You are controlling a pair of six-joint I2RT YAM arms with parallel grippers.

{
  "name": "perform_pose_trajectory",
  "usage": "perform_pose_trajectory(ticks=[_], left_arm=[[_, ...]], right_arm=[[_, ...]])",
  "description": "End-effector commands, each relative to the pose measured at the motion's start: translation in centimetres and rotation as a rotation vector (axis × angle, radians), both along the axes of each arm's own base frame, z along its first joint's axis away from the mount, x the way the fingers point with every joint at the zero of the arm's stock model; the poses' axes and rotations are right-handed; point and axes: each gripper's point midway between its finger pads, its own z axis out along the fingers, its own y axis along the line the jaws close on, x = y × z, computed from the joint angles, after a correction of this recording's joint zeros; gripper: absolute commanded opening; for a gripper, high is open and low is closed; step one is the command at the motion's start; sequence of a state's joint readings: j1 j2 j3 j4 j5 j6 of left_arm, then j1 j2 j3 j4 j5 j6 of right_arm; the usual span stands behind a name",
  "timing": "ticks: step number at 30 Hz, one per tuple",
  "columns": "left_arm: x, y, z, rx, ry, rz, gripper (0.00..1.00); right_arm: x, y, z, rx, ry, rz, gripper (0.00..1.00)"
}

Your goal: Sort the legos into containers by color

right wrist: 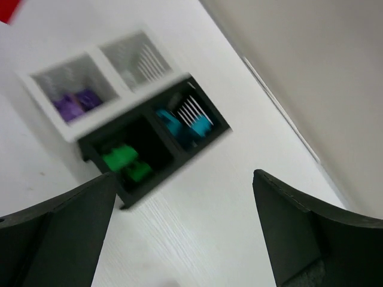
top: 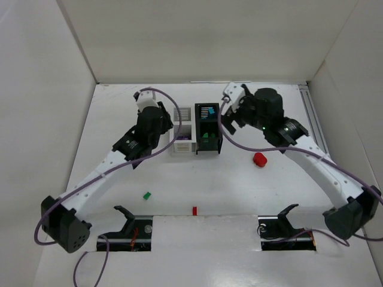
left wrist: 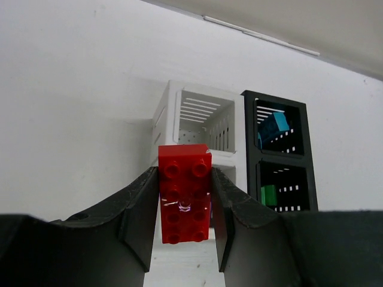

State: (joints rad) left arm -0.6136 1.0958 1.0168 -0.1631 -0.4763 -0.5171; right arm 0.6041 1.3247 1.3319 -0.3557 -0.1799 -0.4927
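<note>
My left gripper (top: 166, 122) is shut on a red lego (left wrist: 184, 194) and holds it just left of the white container (top: 181, 148). In the left wrist view the white container (left wrist: 173, 107) lies straight ahead, its far compartment empty. The black container (top: 216, 128) holds a cyan lego (top: 208, 111) in the far compartment and green legos (top: 207, 137) in the near one. Purple legos (right wrist: 75, 103) lie in the white container's near compartment. My right gripper (top: 230, 112) is open and empty, right of the black container (right wrist: 149, 179).
A red lego (top: 259, 159) lies on the table right of the containers. A green lego (top: 146, 195) and a small red lego (top: 194, 210) lie near the front edge. White walls enclose the table on three sides.
</note>
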Motion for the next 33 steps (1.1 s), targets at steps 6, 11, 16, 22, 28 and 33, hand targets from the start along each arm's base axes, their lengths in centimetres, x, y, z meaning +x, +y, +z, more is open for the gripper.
perform_pose_trajectory(ticks=[6, 11, 16, 22, 28, 33], left_arm=[[7.6, -4.3, 2.3, 0.060, -0.113, -0.069, 0.00], [10.8, -4.8, 1.0, 0.101, -0.101, -0.046, 0.00], [12.8, -5.3, -0.4, 0.118, -0.073, -0.055, 0.05], [13.9, -6.0, -3.2, 0.125, -0.024, -0.075, 0.18], [13.4, -6.6, -4.1, 0.115, 0.002, -0.110, 0.35], [12.6, -6.2, -4.9, 0.118, 0.014, -0.119, 0.47]], right_arm=[[-1.3, -12.0, -6.3, -0.098, 0.157, -0.332, 1.00], [-2.1, -17.0, -8.1, -0.134, 0.213, -0.483, 1.00], [-2.7, -19.3, -8.7, -0.147, 0.253, -0.545, 1.00], [-2.5, -20.6, -9.2, -0.146, 0.277, -0.581, 1.00], [-2.7, -21.2, -10.5, -0.163, 0.323, -0.596, 1.00], [-3.2, -20.9, -11.8, -0.168, 0.355, -0.577, 1.00]])
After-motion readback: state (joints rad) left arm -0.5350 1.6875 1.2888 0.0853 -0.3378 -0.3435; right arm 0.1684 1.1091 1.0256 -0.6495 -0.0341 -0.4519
